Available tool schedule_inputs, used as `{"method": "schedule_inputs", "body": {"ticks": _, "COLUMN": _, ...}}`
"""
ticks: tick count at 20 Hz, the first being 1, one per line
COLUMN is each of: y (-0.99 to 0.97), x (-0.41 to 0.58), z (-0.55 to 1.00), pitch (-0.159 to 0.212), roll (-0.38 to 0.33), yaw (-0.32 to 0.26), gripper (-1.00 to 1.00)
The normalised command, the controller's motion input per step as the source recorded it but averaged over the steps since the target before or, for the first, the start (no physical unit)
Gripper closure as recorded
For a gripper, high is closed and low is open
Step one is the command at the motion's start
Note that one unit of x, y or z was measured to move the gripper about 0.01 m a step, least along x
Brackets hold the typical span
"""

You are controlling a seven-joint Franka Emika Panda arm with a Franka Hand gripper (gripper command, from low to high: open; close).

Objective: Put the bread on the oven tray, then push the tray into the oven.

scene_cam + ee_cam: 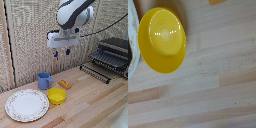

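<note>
In the exterior view my gripper (62, 52) hangs high above the table, its two blue-tipped fingers apart and nothing between them. The bread (64, 84), a small orange-brown piece, lies on the wooden table well below the gripper, between the blue mug and the oven. The oven (115, 46) stands at the exterior view's right with its barred door flap (95, 73) folded down. The oven pan (110, 60) shows as a grey ribbed tray at the oven's mouth. In the wrist view only a corner of the bread (218, 2) shows at the picture's edge; the fingers do not show there.
A yellow bowl (56, 95) sits just in front of the bread and fills much of the wrist view (162, 45). A blue mug (44, 80) stands beside it. A patterned plate (27, 105) lies at the exterior view's left, and its rim (132, 50) shows in the wrist view. A woven wall is behind.
</note>
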Motion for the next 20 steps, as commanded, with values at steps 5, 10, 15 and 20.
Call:
{"method": "schedule_inputs", "body": {"ticks": 5, "y": -0.34, "x": 0.143, "z": -0.49, "pitch": -0.001, "roll": 0.001, "yaw": -0.008, "gripper": -1.00}}
{"method": "schedule_inputs", "body": {"ticks": 10, "y": -0.36, "x": 0.125, "z": -0.51, "pitch": 0.017, "roll": 0.000, "yaw": 0.000, "gripper": -1.00}}
{"method": "schedule_inputs", "body": {"ticks": 15, "y": -0.20, "x": 0.093, "z": -0.49, "pitch": 0.062, "roll": -0.017, "yaw": 0.065, "gripper": -1.00}}
{"method": "schedule_inputs", "body": {"ticks": 20, "y": -0.17, "x": 0.074, "z": -0.46, "pitch": 0.069, "roll": -0.046, "yaw": 0.084, "gripper": -1.00}}
